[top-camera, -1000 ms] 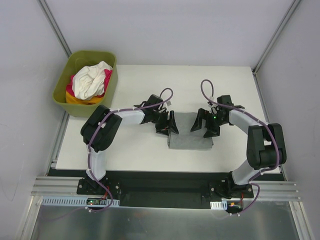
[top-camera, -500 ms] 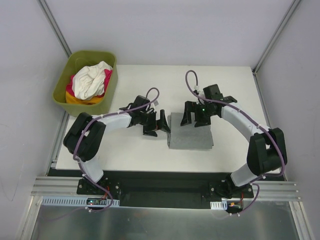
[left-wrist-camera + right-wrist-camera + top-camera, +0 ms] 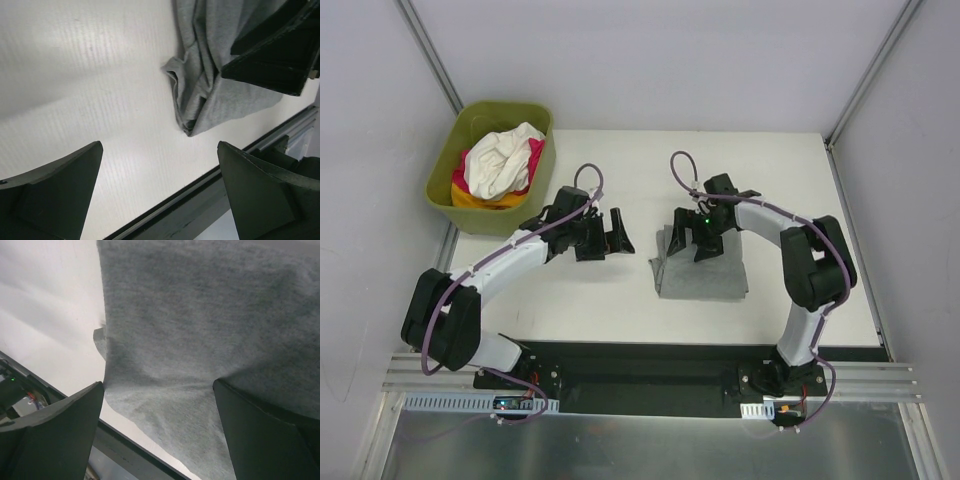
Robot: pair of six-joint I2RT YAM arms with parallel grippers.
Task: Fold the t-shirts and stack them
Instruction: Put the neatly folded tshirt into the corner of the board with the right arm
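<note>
My right pincer (image 3: 696, 240), wide open and empty, is pressing down on the far left part of the folded grey t-shirt (image 3: 712, 277) on the table (image 3: 790, 170). My left pincer (image 3: 605, 240), also gaping and empty, is hanging apart to its left, nearer the tub (image 3: 444, 190) holding the other t-shirts (image 3: 500, 160).

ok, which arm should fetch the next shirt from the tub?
Left. The left tool is open, empty and on the olive tub's side; the right tool is open and pressing on the folded grey shirt, farther off.
</note>
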